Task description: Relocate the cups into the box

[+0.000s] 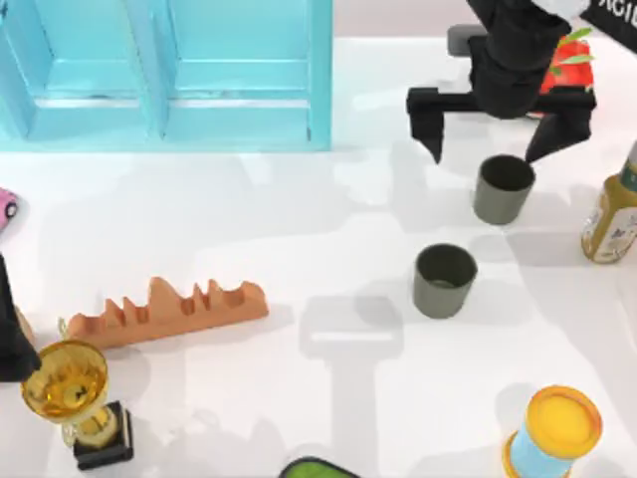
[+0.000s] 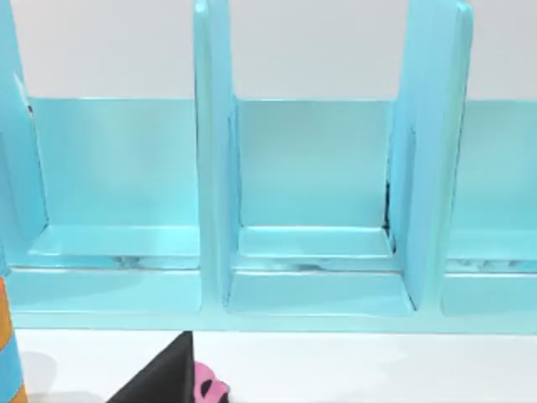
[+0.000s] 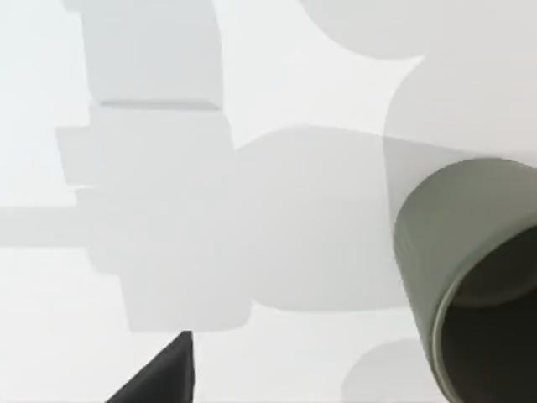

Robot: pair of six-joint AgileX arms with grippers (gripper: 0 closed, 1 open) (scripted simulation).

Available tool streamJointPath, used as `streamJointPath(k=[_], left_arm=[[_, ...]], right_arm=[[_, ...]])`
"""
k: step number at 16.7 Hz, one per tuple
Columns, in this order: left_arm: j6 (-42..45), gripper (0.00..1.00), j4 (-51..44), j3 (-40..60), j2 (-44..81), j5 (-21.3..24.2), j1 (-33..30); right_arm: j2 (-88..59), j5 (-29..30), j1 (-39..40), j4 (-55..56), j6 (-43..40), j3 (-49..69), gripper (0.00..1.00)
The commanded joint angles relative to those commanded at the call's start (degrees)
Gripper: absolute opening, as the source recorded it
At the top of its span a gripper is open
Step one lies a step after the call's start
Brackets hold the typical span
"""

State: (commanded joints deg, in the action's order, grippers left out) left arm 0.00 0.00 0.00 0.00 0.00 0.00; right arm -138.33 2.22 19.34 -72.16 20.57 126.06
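The nearer cup [image 3: 470, 277] sits close under the right wrist camera, upright on the table [image 1: 328, 219]. In the top view the right gripper [image 1: 495, 134] hovers just behind this cup [image 1: 503, 187], fingers spread wide, holding nothing. The second cup [image 1: 444, 280] stands near it, toward the table's middle. The blue box [image 1: 164, 75] lies at the far left. The left arm [image 1: 12, 329] is parked at the left edge. Step in hand, as judged: approach for the first pick. The next move calls for lowering the fingers astride the cup wall, then closing.

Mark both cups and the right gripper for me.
Far cup [image 1: 503, 187], top view: its open mouth.
Near cup [image 1: 444, 278], top view: its open mouth.
Right gripper [image 1: 496, 147], top view: midway between its spread fingertips.
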Motion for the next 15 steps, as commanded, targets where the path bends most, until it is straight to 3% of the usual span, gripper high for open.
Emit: streamJointPath(k=[4,9,15], left_arm=[[0.0,1.0,0.0,0.0,0.0,0.0,0.0],[0.0,1.0,0.0,0.0,0.0,0.0,0.0],[0.0,1.0,0.0,0.0,0.0,0.0,0.0]], right_arm=[[-0.8,0.0,-0.1,8.5,-0.1,-7.7,1.0],[-1.0,0.0,-0.1,9.2,-0.1,-8.5,1.0],[-1.0,0.0,-0.1,9.2,-0.1,-8.5,0.55]])
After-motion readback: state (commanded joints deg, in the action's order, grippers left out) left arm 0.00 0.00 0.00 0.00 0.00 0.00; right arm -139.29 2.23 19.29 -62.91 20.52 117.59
